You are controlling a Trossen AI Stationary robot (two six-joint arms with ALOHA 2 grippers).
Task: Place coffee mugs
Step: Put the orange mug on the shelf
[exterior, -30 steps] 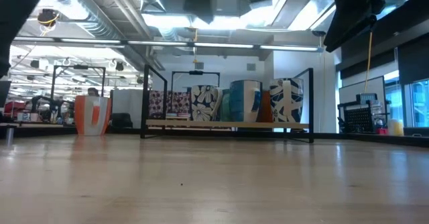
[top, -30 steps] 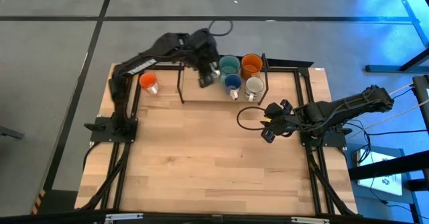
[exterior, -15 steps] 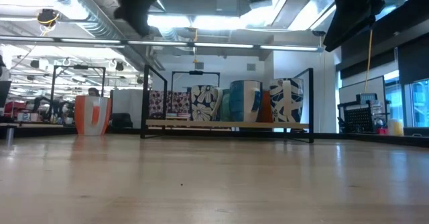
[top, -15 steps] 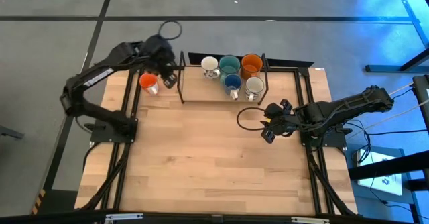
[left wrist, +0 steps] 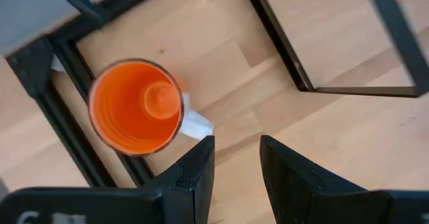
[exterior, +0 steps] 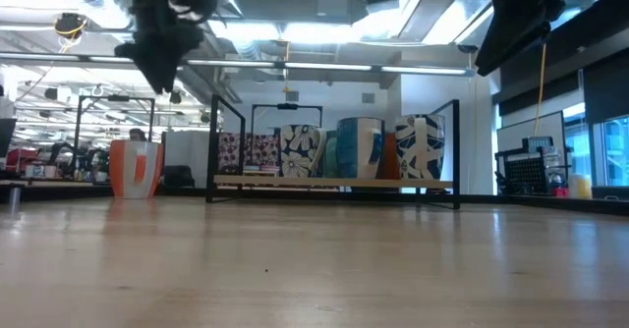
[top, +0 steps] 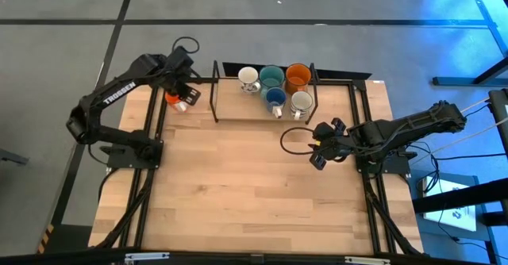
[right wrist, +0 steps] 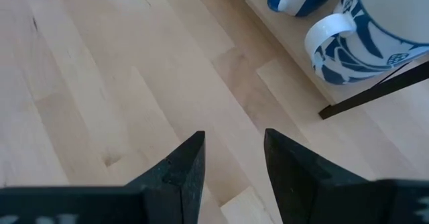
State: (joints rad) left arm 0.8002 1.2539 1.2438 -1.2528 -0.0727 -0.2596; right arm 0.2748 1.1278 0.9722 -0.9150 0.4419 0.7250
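A mug, orange inside, stands upright on the table's far left part, its white handle toward my left gripper. My left gripper hangs open above it, just beside the handle, touching nothing. Five mugs stand in the black rack: white, teal, orange, blue and white with blue pattern. My right gripper waits open over bare wood, near the rack's right end.
The rack's thin black posts and base bars stand between the lone mug and the rack's mugs. Black frame rails run along the table's left and right sides. Bare wood fills the table's near half.
My left gripper has swung from over the rack's left end toward the table's left and come down over the orange-inside mug. A white mug now shows standing in the rack where the gripper was. The right arm has kept still.
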